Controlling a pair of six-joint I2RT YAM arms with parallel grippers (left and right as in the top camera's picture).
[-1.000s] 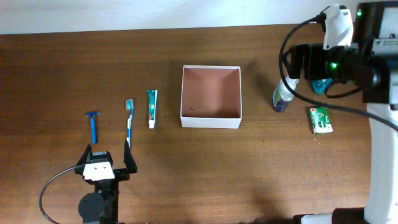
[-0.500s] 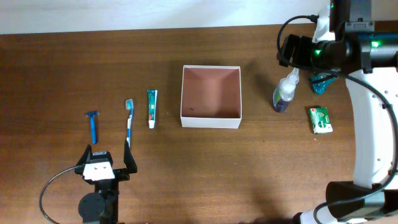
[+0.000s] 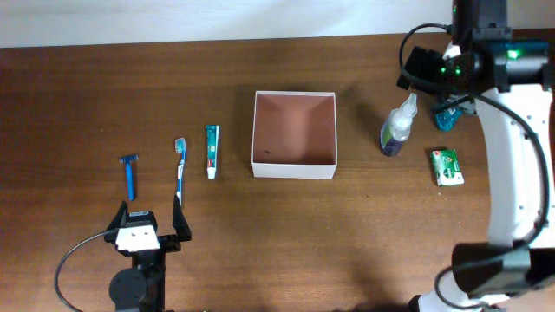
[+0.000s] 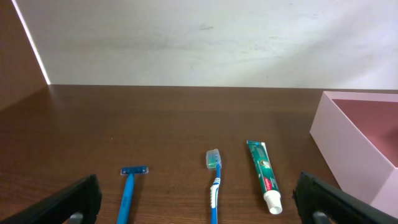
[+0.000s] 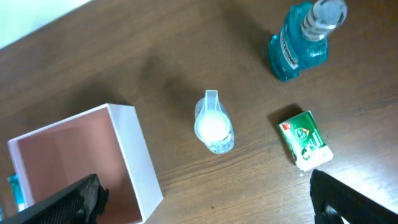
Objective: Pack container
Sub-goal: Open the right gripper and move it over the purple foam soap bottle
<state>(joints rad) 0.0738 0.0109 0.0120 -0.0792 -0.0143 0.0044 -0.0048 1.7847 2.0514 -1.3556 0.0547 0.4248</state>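
Observation:
The container is a square white-walled box with a pinkish bottom, at mid-table; nothing lies in it. It also shows in the left wrist view and the right wrist view. A blue razor, a toothbrush and a toothpaste tube lie left of it. My left gripper is open and empty, just in front of them. My right gripper is open and empty, held high over a clear spray bottle; its jaws are wide apart.
A teal mouthwash bottle stands right of the spray bottle. A green soap box lies in front of it. Both show in the right wrist view: the bottle and the soap box.
My right arm has come lower and turned. The left arm and all objects have not moved.

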